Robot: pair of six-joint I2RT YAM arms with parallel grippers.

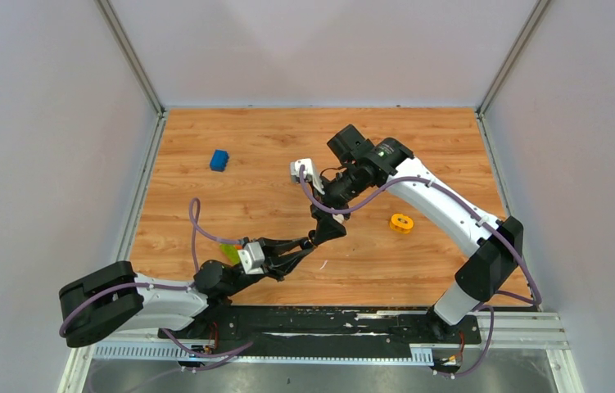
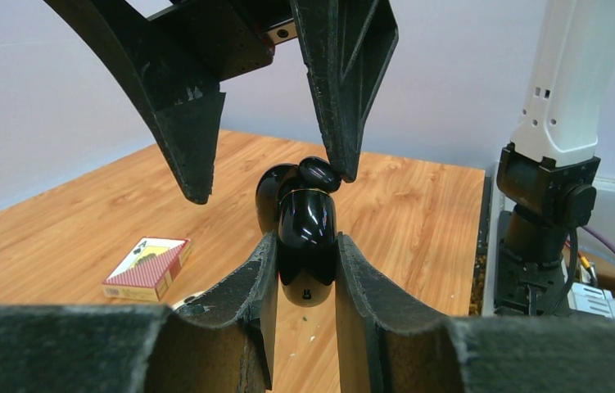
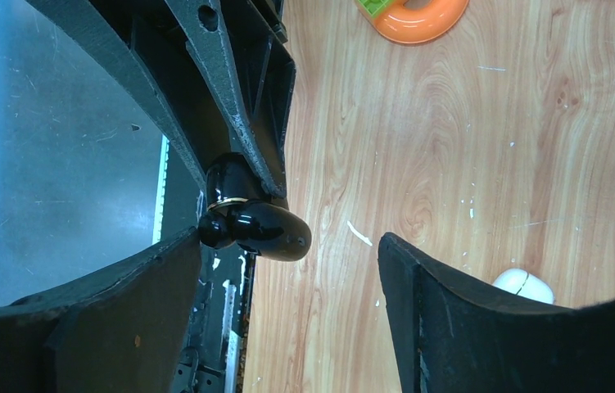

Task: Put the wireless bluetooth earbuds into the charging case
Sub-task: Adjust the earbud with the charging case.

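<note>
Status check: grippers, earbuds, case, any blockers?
Left gripper shut on glossy black charging case. Right gripper open, one finger touching small black earbud atop case. Nothing seen blocking the case.

We find the block [image 1: 219, 160] far left on the desk [image 1: 287, 139], the ring [image 1: 401, 223] right. Between them, the charging case [image 2: 308, 221] sits in our left end effector [image 2: 305, 241].

The charging case [image 2: 307, 233] is glossy black and rounded, with a thin gold line at its rim. It is upright, clear of the surface [image 2: 402, 213], pinched in the left hand [image 2: 306, 242], lid swung open behind. One small black earbud [image 2: 318, 173] sits at its open top, touching a fingertip [image 2: 343, 160] of the right hand [image 2: 271, 182].
</note>
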